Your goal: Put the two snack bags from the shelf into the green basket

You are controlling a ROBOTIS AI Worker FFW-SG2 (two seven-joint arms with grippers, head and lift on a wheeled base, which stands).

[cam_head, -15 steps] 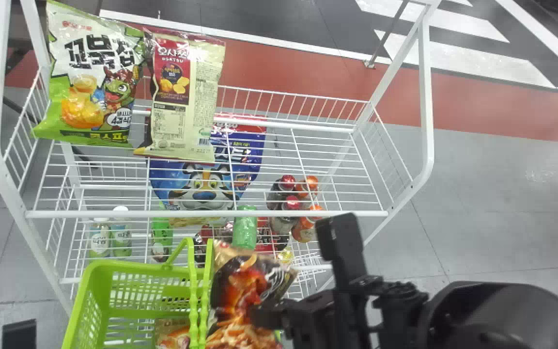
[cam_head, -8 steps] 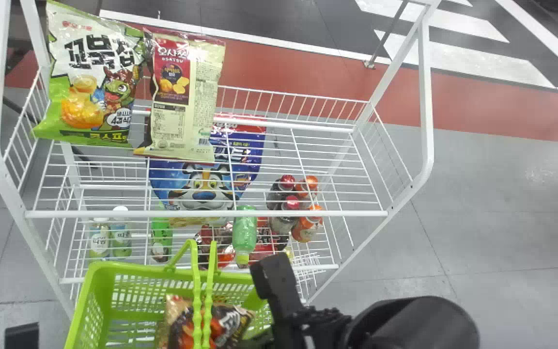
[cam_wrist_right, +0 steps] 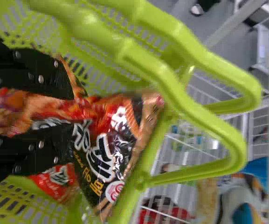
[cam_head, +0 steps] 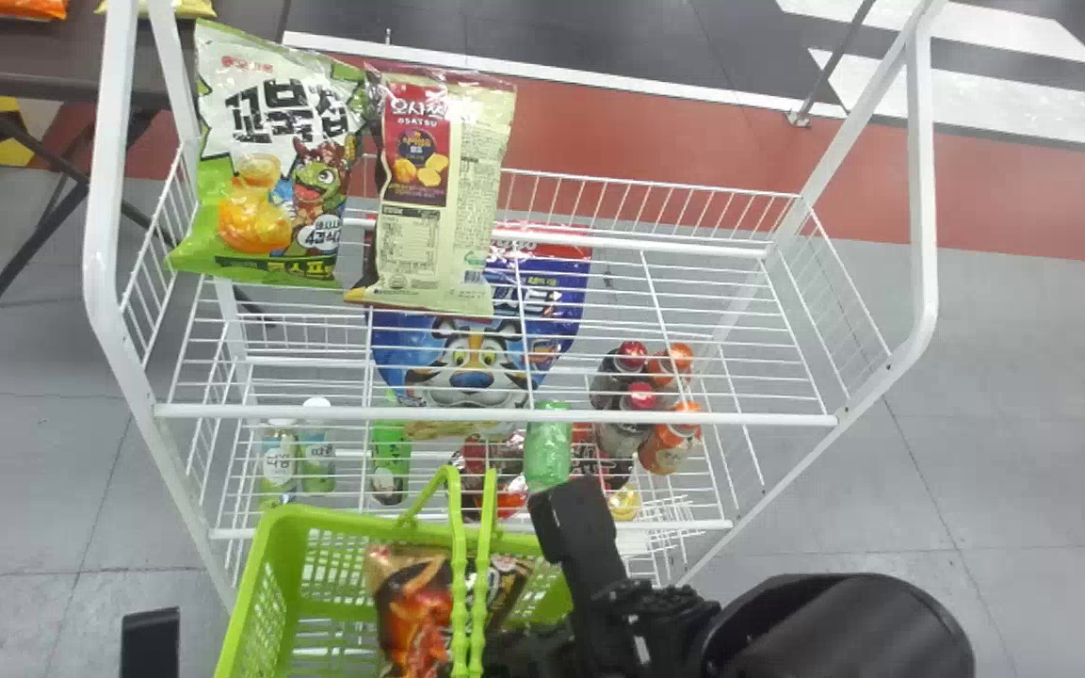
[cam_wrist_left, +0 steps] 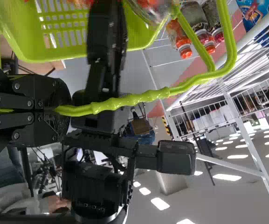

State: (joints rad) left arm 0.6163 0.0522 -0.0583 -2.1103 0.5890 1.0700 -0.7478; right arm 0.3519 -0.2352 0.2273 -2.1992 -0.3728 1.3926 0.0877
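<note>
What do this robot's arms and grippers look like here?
Black overall. Both the left gripper and right gripper have flat fingers with round silver screw heads. The right arm has a smooth, rounded shell behind a narrower, ridged wrist.

A white wire shelf (cam_head: 495,412) in two tiers stands forward of the right pincer (cam_head: 505,652), reaching out to both sides of it. On the upper tier, forward and to the pincer's left, are a green-and-white bag (cam_head: 265,179) and, right beside it, a cream-and-red bag (cam_head: 444,179). Lower down, seen through the wires, a big blue bag (cam_head: 472,363) is forward of the pincer, slightly left. Two white-capped bottles (cam_head: 316,447) stand farther left of it, a green bottle (cam_head: 547,447) nearly straight ahead, and four red- and orange-capped bottles (cam_head: 670,447) forward and right.
</note>
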